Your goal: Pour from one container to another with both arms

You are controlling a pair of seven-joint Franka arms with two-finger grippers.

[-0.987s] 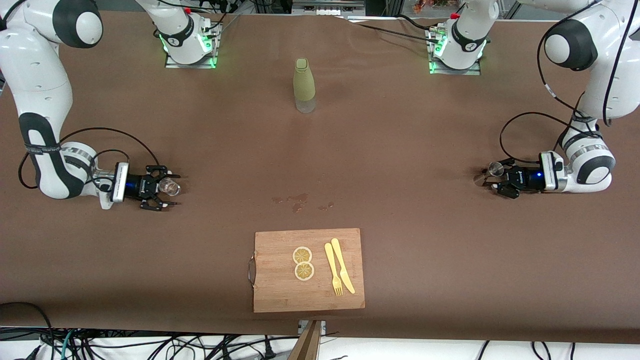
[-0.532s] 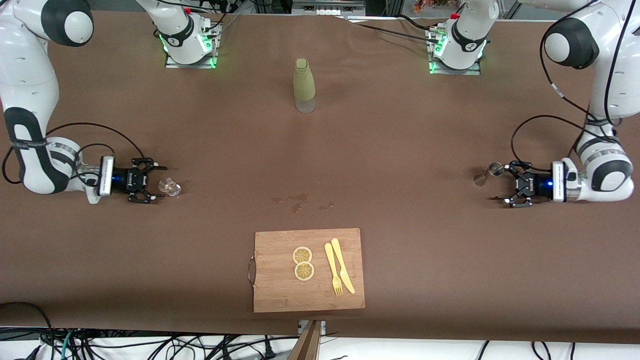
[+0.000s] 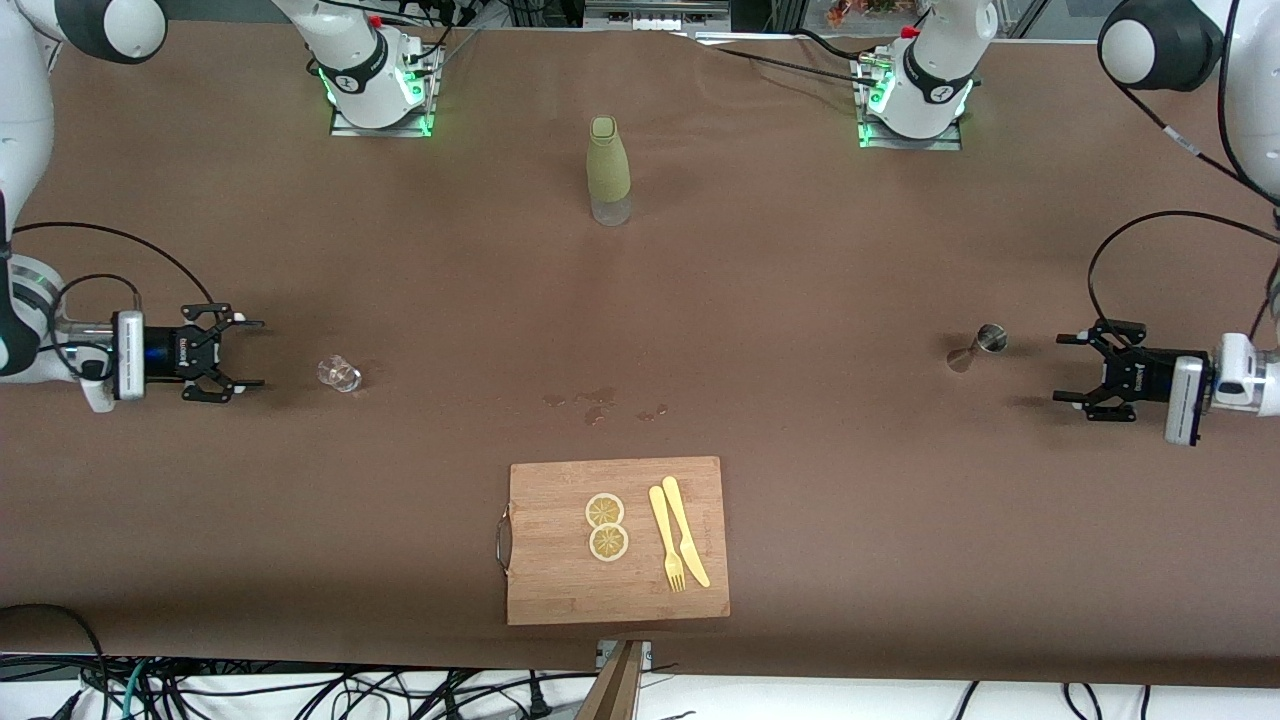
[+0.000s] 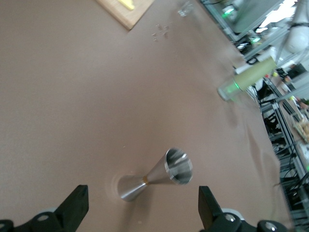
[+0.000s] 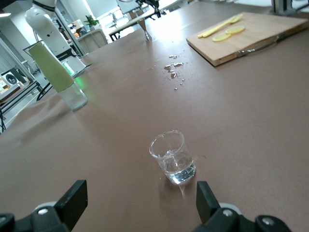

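Both grippers have drawn back from their vessels toward the table ends since the earlier frames, and the left one, then closed on the jigger, has let it go. Nearest the front camera: wooden cutting board (image 3: 618, 540) bearing two lemon slices (image 3: 606, 526) and a yellow knife and fork (image 3: 678, 545) side by side. Farther in, mid-table: a few spilled drops (image 3: 598, 402) on the brown table cover (image 3: 800, 300). Same band, toward the right arm's end: small clear glass (image 3: 339, 374), upright, a little liquid showing in its base in the right wrist view (image 5: 173, 157); right gripper (image 3: 222, 352) raised above the cover and drawn back from the glass, fingers spread wide, holding nothing. Toward the left arm's end: steel jigger (image 3: 978, 346), free of any grip, looking tilted or on its side in the left wrist view (image 4: 155, 175), though this cannot be told for sure; left gripper (image 3: 1078, 374) near it, fingers likewise wide apart and empty. Farthest: green-sleeved bottle (image 3: 608, 171), upright, between the two arm bases. Status, as judged: liquid in the glass, both vessels set down and released, so the pour appears done; only retreat of the arms seems left.
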